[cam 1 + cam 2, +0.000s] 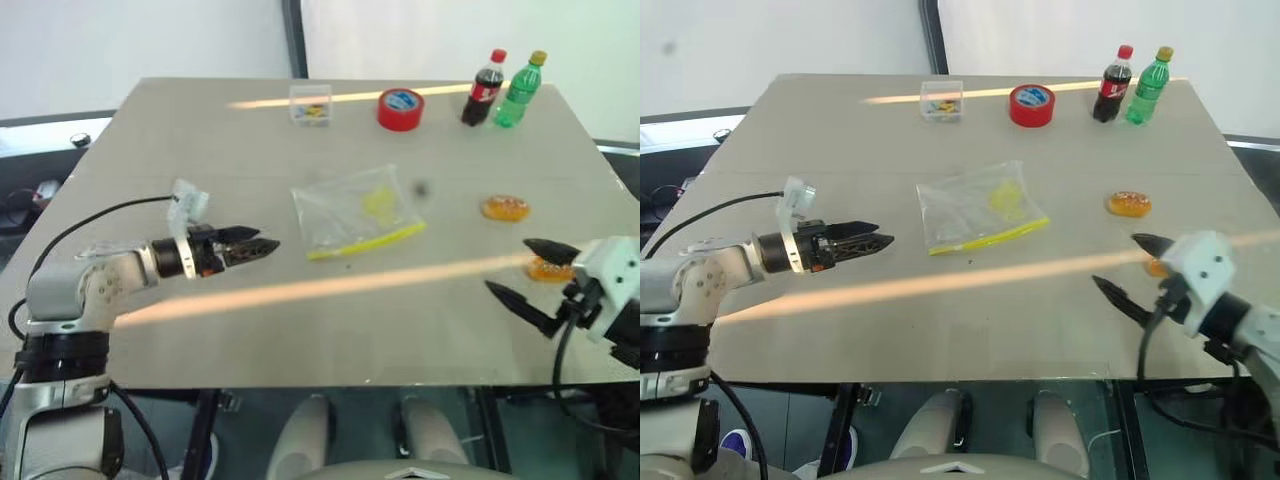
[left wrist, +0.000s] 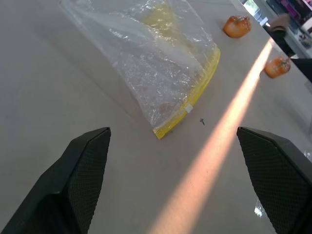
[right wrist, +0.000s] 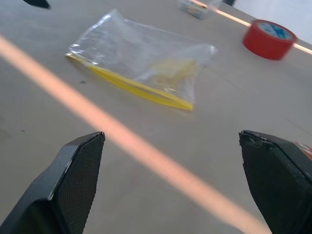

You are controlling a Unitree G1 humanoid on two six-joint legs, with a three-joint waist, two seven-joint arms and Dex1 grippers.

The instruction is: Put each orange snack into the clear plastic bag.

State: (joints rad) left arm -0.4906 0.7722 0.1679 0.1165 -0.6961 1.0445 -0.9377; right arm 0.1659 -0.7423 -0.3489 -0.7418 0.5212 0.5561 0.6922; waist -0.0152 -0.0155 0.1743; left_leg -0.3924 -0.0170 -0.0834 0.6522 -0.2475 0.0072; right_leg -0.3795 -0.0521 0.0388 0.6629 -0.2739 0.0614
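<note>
Left eye view: two orange snacks are counted on the grey matte table (image 1: 200,330), one (image 1: 505,208) lying free toward the right side, the other (image 1: 548,268) nearer the front edge and partly hidden behind the right claw (image 1: 520,270). Both are seen as small, flat, oval, glossy pieces, orange-brown in colour. One clear plastic bag (image 1: 355,213) is laid flat near the table's middle; it is crinkly, transparent and roughly rectangular, with a yellow seal strip along its near edge and a yellowish patch inside. Neither snack is in the bag; both lie well apart from it.

At the far edge, one small clear rigid box (image 1: 311,104), one red tape roll (image 1: 401,109) and two bottles are counted: a dark cola bottle (image 1: 484,89) with a red cap and a green bottle (image 1: 521,91) with a yellow cap, standing upright just beside each other.

Two claws are present, each with two black, pointed fingers of a fine cross-hatched texture. The left claw (image 1: 262,246) is held wide and empty, pointed toward the bag. The right claw is likewise spread wide and empty.
</note>
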